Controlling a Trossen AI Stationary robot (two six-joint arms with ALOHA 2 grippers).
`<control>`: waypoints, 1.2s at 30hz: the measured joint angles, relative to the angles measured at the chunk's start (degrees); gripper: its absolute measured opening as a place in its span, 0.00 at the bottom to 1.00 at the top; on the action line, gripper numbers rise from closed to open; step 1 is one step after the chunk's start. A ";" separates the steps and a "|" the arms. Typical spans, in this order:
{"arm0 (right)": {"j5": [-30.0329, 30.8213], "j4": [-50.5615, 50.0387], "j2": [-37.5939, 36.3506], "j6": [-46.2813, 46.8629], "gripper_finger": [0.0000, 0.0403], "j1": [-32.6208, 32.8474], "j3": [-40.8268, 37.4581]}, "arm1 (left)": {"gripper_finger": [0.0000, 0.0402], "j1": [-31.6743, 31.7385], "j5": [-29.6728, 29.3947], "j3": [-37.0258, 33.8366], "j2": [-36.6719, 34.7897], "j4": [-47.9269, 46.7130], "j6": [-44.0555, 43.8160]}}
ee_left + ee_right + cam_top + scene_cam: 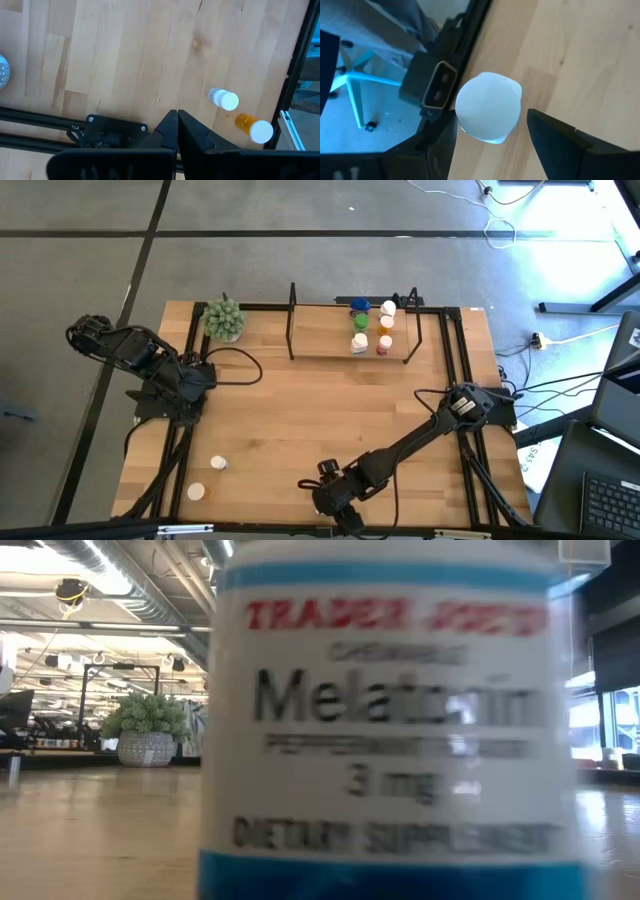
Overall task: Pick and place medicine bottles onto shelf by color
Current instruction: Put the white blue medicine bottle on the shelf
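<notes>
A white bottle with blue bands and a white cap point(488, 106) stands upright on the table at the near edge. It fills the low view point(390, 720). My right gripper point(490, 122) is open above it, pointing down, with one finger on either side of the cap, and shows in the high view point(333, 498). My left gripper point(177, 125) is shut and empty at the table's left point(203, 375). A white bottle point(217, 464) and an orange bottle point(196, 491) stand at the near left. The shelf point(330, 352) at the far middle holds several bottles.
A green plant ball in a pot point(224, 320) stands at the far left beside the shelf. Black frame rails point(455, 350) run along the table's sides. Cables point(235, 370) lie by the left arm. The low camera's mount point(437, 85) sits at the near edge beside the bottle.
</notes>
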 joint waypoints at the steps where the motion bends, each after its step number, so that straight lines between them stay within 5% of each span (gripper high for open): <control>1: 0.59 0.06 0.00 0.40 0.60 -0.02 0.00 | 0.00 0.00 0.00 0.00 -0.02 0.00 0.00; 18: 5.37 3.71 1.92 9.57 0.59 0.00 0.00 | 0.00 0.02 0.49 0.00 -0.02 0.02 -0.37; 26: 7.32 4.29 1.84 16.78 0.44 -0.36 0.00 | 0.00 0.02 0.48 0.00 0.00 0.02 -0.37; 36: 8.41 4.47 1.84 18.14 0.44 -1.74 0.67 | 0.00 0.02 0.48 0.00 0.00 0.02 -0.37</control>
